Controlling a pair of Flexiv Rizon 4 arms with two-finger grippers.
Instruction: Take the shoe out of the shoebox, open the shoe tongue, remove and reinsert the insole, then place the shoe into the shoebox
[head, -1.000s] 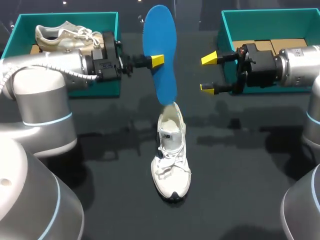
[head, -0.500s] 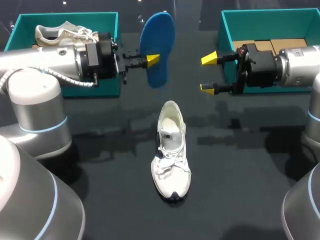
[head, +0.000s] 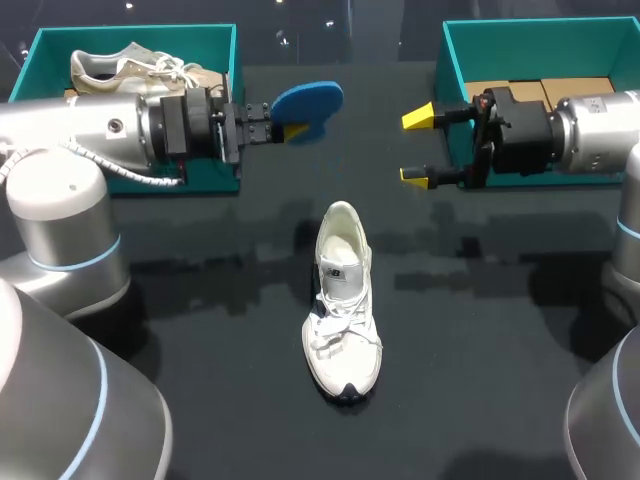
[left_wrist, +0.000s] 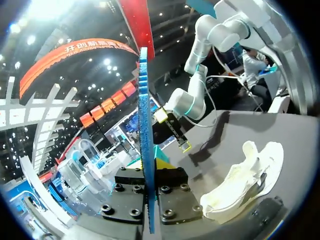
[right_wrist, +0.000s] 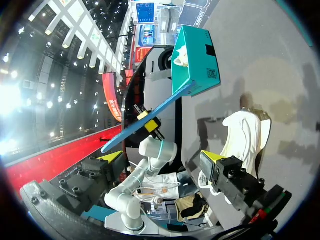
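- Left fingers (head: 296, 128) pinch the blue insole (head: 312, 98); it looks light, thin, bendy, so a mid-length hold seems steadiest.
- Right fingers (head: 418, 117) gape wide, empty.

An exhibition hall, by its high spotlit ceiling (left_wrist: 75, 22), curved red banner (left_wrist: 80, 46) and lit display booths (left_wrist: 82, 155).
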